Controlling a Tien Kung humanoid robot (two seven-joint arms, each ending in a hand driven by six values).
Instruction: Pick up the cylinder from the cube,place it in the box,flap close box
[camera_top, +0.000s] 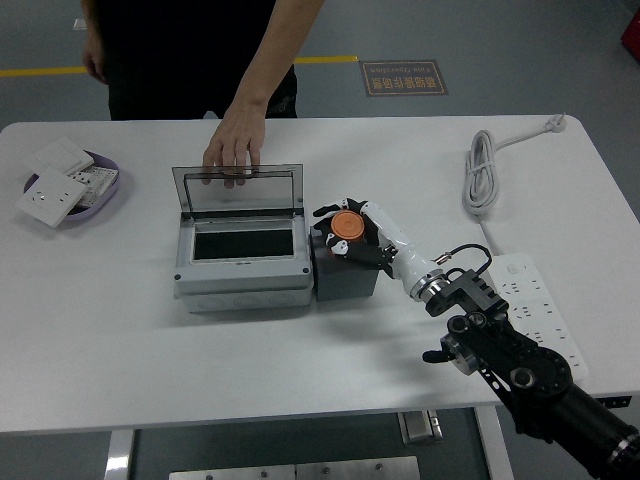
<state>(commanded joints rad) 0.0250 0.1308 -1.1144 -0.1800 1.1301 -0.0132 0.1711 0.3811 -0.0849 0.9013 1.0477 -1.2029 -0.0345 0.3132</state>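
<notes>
An orange cylinder (347, 226) sits atop a dark grey cube (346, 274) just right of the grey box (240, 268). My right hand (348, 232) is shut on the cylinder, its white and black fingers wrapped around it over the cube. The box stands with its transparent lid (238, 190) raised at the back, its dark interior (244, 243) showing. A person at the far side rests a hand (231, 148) on the lid's top edge. My left arm does not show.
A purple dish (88, 185) with white socket plates (52, 193) lies at the far left. A coiled white cable (484, 172) and a white power strip (535, 305) lie on the right side.
</notes>
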